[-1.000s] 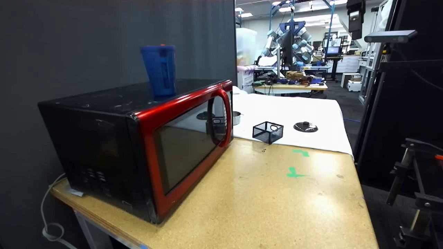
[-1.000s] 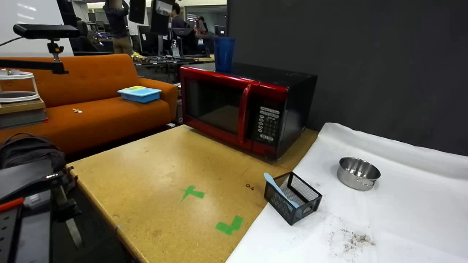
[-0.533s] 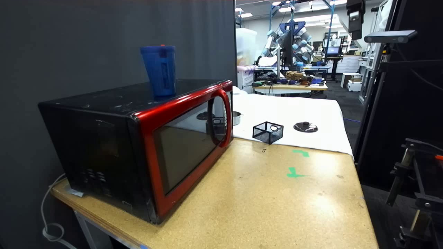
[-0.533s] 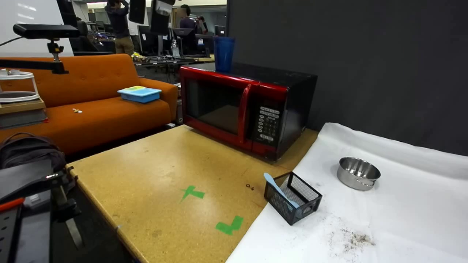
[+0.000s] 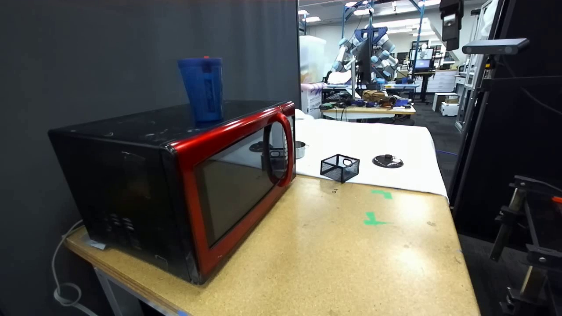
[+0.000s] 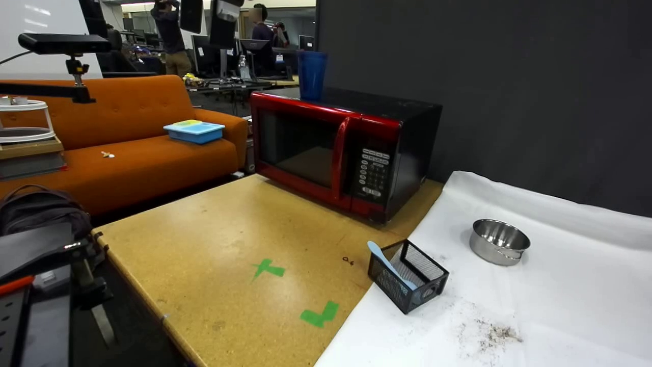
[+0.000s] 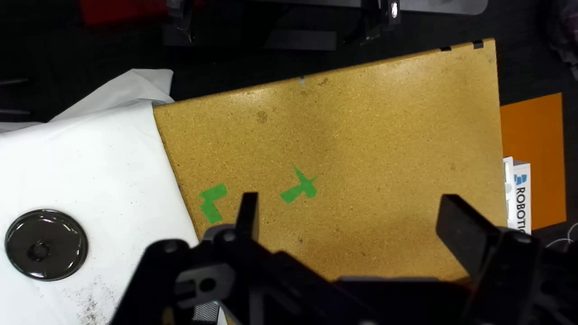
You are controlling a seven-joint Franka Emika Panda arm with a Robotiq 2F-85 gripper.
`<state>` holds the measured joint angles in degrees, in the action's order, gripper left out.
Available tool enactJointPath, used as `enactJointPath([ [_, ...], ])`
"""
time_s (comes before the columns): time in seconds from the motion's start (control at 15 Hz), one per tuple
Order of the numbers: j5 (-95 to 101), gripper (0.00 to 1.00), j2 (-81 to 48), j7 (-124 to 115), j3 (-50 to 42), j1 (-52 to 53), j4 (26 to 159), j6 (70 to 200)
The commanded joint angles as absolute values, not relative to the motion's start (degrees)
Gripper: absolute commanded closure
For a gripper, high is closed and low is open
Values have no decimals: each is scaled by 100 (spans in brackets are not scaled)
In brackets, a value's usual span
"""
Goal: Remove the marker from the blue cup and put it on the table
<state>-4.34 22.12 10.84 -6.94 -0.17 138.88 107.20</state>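
The blue cup (image 5: pixel 202 90) stands upright on top of the microwave near its front edge; it also shows in an exterior view (image 6: pixel 311 75). The marker's red tip (image 5: pixel 206 57) pokes just above the cup's rim, and the rest is a dim shape inside. The marker cannot be made out in the exterior view facing the keypad. The tan table (image 7: pixel 384 149) lies below. My gripper (image 7: pixel 350 203) is open and empty high above the table; its black fingers hang at the top of both exterior views (image 5: pixel 451 33) (image 6: pixel 207 25), well away from the cup.
The red and black microwave (image 6: pixel 305 148) stands at the table's back. A black mesh basket (image 6: pixel 407 275) holding a light blue spoon (image 6: pixel 387 262), a steel pot (image 6: pixel 499 243) and a black lid (image 5: pixel 387 161) sit on the white cloth (image 6: pixel 550 295). Green tape (image 6: pixel 320 315) marks the table.
The gripper, cup and marker have not visibly moved. Only people in the background have shifted.
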Motion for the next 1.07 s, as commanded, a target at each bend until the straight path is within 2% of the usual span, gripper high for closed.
enactJointPath([
  [0.0, -455, 0, 2208, 1104, -636, -81, 13881, 10709],
  [0.53, -470, 0, 2158, 1105, -536, -10, 13812, 10813],
  [1.0, -578, 0, 2128, 789, 53, 391, 13394, 11988],
])
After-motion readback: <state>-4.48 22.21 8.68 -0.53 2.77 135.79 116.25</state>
